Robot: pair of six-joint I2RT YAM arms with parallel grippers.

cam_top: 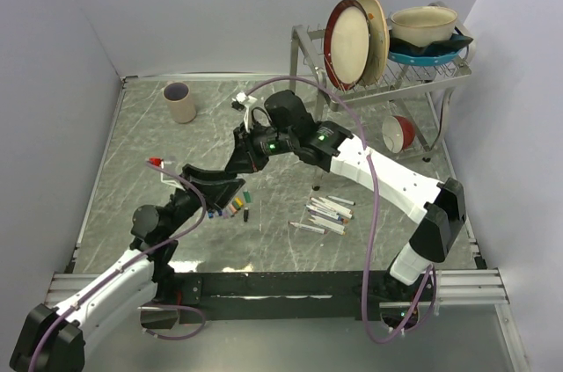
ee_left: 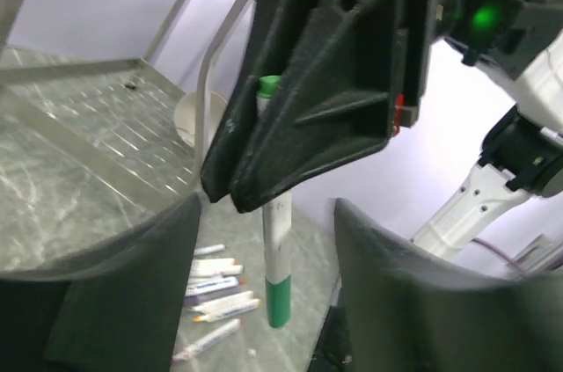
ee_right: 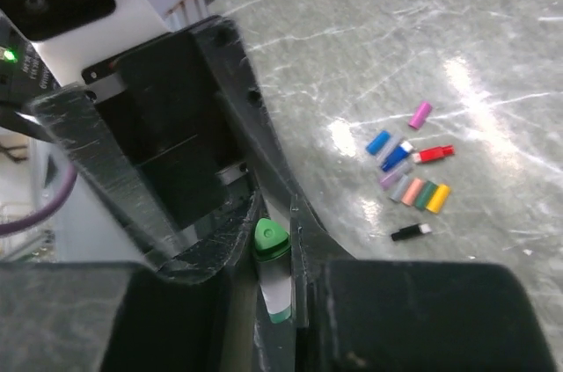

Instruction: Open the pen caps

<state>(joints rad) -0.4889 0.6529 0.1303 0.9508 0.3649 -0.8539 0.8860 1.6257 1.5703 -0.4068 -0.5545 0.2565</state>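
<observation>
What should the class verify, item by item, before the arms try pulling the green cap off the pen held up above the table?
1. Is the right end effector clamped on the pen? Ok, its fingers pinch the white barrel.
2. Is the left end effector open? Ok, its fingers stand apart on either side of the pen.
3. Is the green cap in place? Ok, it sits on the pen's lower end, not yet removed.
4. Are the left fingers lined up with that cap in depth? Cannot tell.
5. Are the loose caps out of the way? Ok, they lie grouped on the table, and none is in either end effector.
</observation>
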